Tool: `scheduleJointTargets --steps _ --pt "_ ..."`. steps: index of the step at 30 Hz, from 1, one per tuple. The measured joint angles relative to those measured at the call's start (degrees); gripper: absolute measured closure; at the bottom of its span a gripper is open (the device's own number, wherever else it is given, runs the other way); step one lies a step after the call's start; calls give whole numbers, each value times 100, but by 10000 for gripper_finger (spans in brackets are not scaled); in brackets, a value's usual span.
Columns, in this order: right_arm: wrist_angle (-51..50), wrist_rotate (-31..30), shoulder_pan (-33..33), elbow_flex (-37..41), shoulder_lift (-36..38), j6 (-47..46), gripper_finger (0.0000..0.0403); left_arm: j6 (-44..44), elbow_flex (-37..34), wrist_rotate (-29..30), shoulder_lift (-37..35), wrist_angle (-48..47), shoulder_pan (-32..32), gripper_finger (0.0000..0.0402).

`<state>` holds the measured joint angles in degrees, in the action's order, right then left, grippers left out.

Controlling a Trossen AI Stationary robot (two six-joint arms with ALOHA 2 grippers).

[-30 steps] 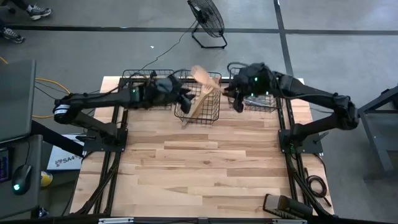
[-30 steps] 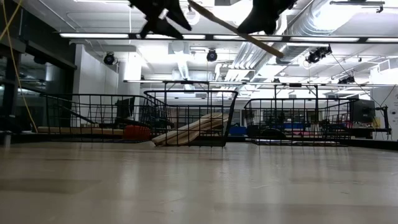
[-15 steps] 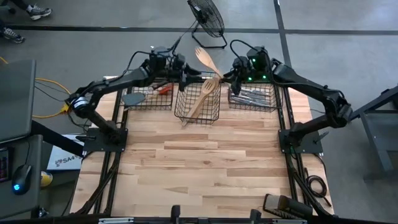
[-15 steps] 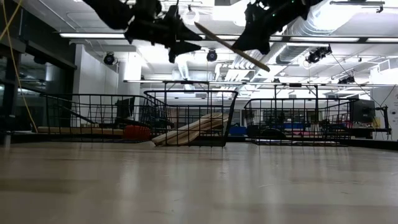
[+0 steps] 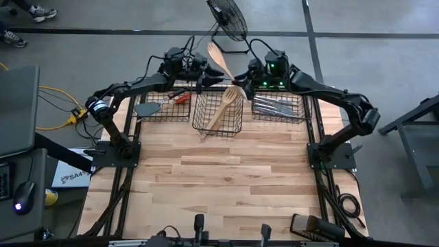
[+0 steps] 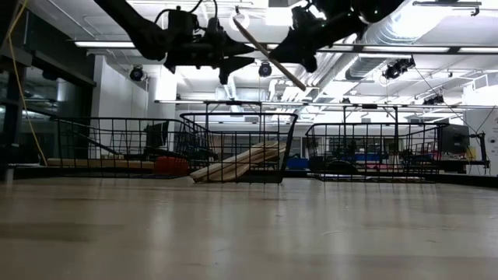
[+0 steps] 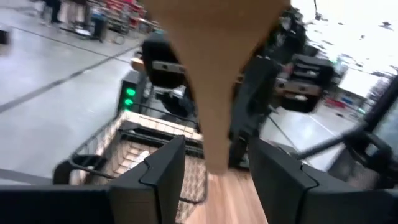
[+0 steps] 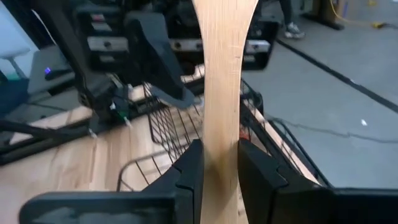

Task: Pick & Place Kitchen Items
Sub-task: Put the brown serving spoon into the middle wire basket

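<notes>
A pale wooden utensil [image 5: 221,62] hangs in the air just past the table's far edge, above the middle wire basket [image 5: 219,113]. My right gripper [image 5: 242,78] is shut on it. My left gripper [image 5: 208,70] is open and points toward the table's right. Its fingertips are close to the utensil. In the left wrist view the utensil [image 7: 214,124] shows between the spread fingers with a gap on each side. The middle basket holds wooden spoons [image 5: 225,106]. The right basket [image 5: 278,106] holds silver cutlery. The left basket [image 5: 161,104] holds a black turner and a red-headed spatula. My right gripper pinches the utensil's handle [image 8: 217,146] between its two fingers [image 8: 188,171], partway along its length. The fingers come from the table's right, slanting slightly down, and lie across the handle. The utensil is lifted clear and tilted. Its wide head is up and its free end [image 6: 302,85] sticks out below the fingers.
The three black wire baskets stand in a row along the table's far edge. The bare wooden tabletop [image 5: 226,178] stretches from them to the near edge. A floor fan [image 5: 228,20] stands beyond the far edge.
Both grippers have gone toward the table's far edge. My right gripper has carried the wooden utensil along, still tilted and clear of the baskets. My left gripper has swung round to point toward the table's right and has come up close to the utensil.
</notes>
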<state>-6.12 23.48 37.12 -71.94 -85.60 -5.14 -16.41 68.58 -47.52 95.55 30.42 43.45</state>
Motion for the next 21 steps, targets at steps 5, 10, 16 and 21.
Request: scheduleJointTargets --steps 5,10,16,21 --pt "451 60 0 0 -153 -90 337 -39 0 309 4 168 -82 229" --pt "710 209 -55 2 -246 -114 337 -149 2 476 6 384 -82 229" --pt "877 220 -123 2 -303 -103 337 -433 1 444 7 760 -82 229" --pt "915 224 -144 2 -338 -78 338 -588 2 443 4 834 -126 229"
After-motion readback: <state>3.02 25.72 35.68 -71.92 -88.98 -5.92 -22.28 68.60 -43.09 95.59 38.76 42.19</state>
